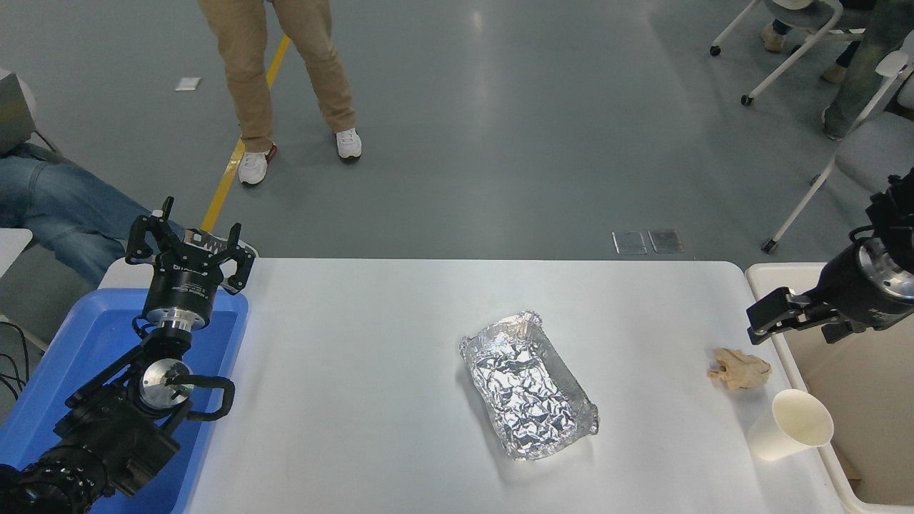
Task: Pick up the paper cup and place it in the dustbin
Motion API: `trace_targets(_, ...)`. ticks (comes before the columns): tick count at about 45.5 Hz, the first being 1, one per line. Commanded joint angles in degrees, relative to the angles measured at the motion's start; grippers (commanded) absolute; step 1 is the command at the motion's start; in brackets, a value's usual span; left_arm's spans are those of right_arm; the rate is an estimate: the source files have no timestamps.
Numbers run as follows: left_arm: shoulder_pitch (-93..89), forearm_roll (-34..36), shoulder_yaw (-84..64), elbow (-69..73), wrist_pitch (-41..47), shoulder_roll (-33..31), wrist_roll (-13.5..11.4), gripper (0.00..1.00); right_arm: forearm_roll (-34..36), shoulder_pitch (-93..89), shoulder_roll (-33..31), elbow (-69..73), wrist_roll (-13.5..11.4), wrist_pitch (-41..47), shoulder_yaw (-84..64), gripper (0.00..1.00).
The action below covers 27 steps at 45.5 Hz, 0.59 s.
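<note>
The paper cup point(791, 425) is off-white and stands near the table's right front corner, right beside the dustbin. The dustbin point(765, 274) is a large cream bin against the table's right edge. My right gripper point(794, 325) comes in from the right edge and hangs over the dustbin's near-left rim, behind the cup and well apart from it. It is open and holds nothing. My left gripper point(189, 246) is parked at the lower left over a blue tray, open and empty.
A crumpled tan paper ball point(740, 368) lies just behind the cup. A foil tray point(528, 385) sits mid-table. The blue tray point(78, 343) is at the left edge. A person's legs point(278, 71) stand beyond the table; chairs point(800, 43) at top right.
</note>
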Motion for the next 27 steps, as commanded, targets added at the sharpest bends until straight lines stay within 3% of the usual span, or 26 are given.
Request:
trace_targets(1,0.0,0.0,0.0,0.0,0.0,0.0,0.0,0.99,-0.6,-5.8,-3.1,-1.2,0.0,-3.8,-0.3,1.0)
trace_targets(27,0.0,0.0,0.0,0.0,0.0,0.0,0.0,0.99,-0.6,-21.0,-10.3,-9.6,0.5,-12.0,2.4,1.0)
